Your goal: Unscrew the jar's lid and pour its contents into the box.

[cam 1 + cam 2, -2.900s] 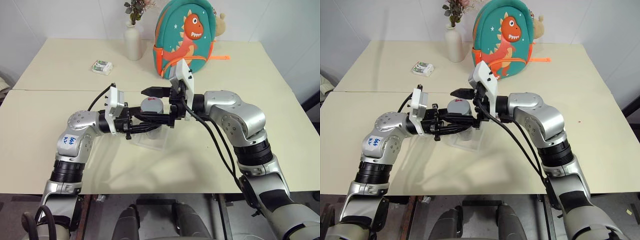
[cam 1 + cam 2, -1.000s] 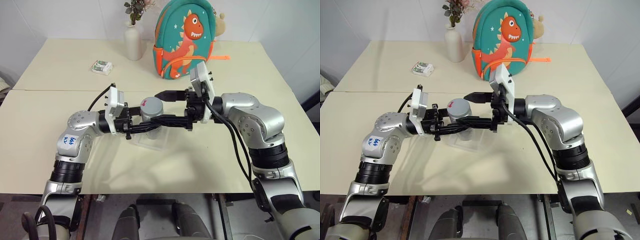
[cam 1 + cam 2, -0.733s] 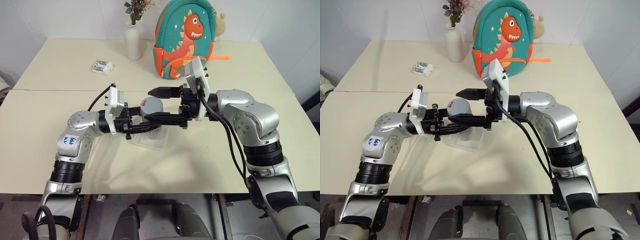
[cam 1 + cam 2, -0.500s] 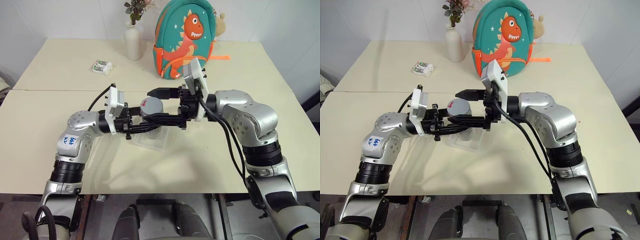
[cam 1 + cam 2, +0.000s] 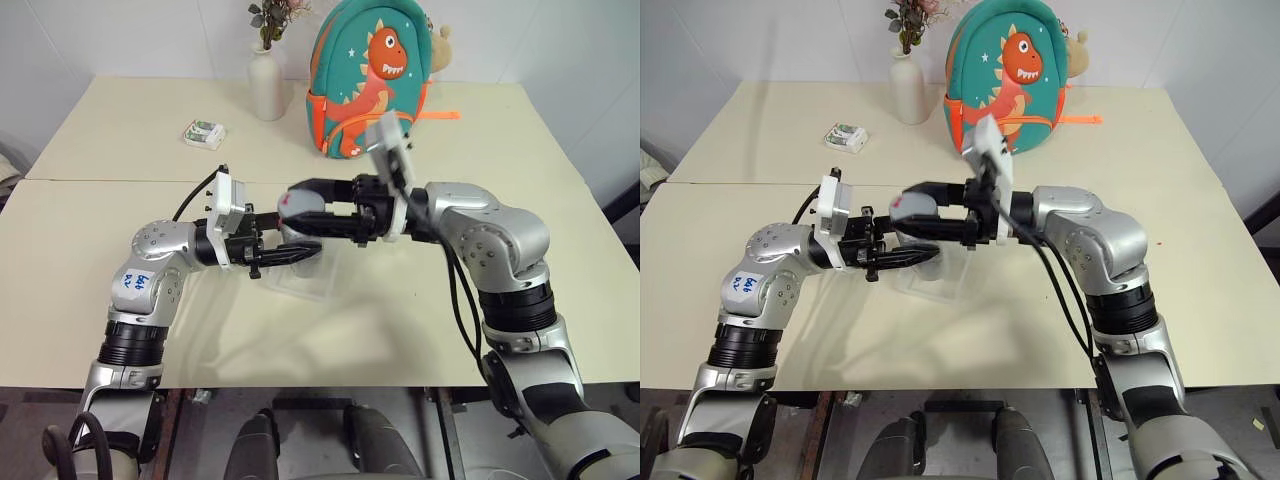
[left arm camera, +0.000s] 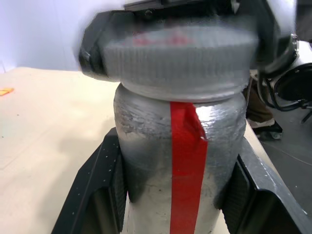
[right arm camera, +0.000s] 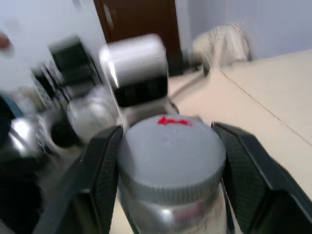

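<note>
Spanning the room: cream table (image 5: 120, 140)

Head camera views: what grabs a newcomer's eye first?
Mid-table, the small silvery metallic jar with a red stripe is pinched by the left gripper while the right gripper clamps its round grey ribbed lid, just above the shallow clear plastic box. At the table's far edge leans a teal backpack with an orange dinosaur, a tall white vase to its left.
</note>
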